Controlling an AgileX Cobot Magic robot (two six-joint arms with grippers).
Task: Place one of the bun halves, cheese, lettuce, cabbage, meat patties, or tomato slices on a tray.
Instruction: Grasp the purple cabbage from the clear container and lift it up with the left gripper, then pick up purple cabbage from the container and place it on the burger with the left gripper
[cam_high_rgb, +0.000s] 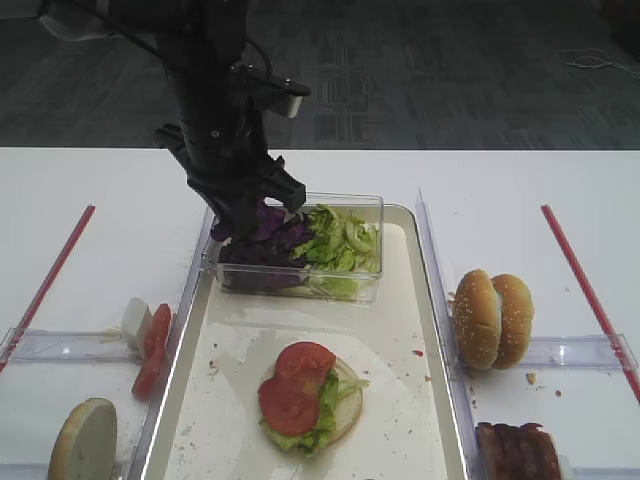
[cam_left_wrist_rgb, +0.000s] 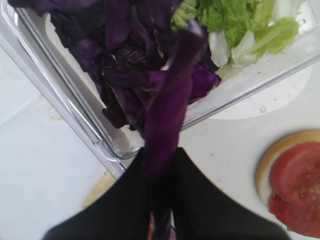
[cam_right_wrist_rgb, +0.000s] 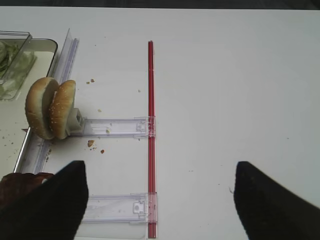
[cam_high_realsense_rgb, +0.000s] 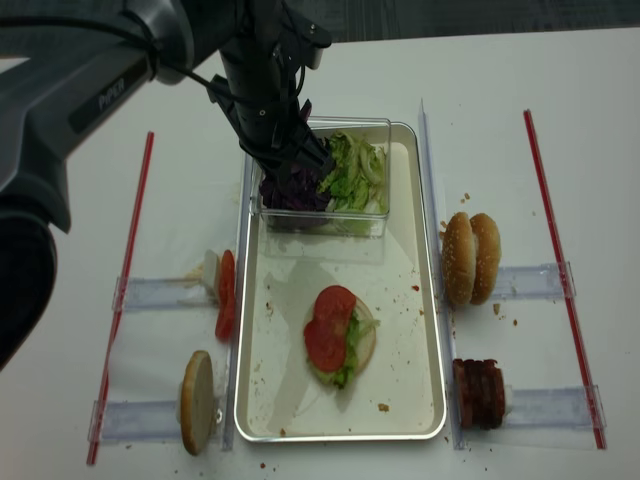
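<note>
Cabbage (cam_left_wrist_rgb: 167, 95) strip pinched in closed left gripper (cam_left_wrist_rgb: 161, 220), plain only from left wrist; right gripper (cam_right_wrist_rgb: 160, 192) spread wide.

One tray (cam_high_realsense_rgb: 432, 300) lies on the counter (cam_high_realsense_rgb: 560, 120), with one clear box (cam_high_realsense_rgb: 385, 128) on it. Two tomato slices (cam_high_realsense_rgb: 331, 328) top one bun half (cam_high_realsense_rgb: 368, 338) there. Two more slices (cam_high_realsense_rgb: 226, 296) stand left, one bun half (cam_high_realsense_rgb: 196, 400) below them. Two bun halves (cam_high_realsense_rgb: 472, 257) stand right. Two red strips (cam_high_realsense_rgb: 125, 280) flank everything.
</note>
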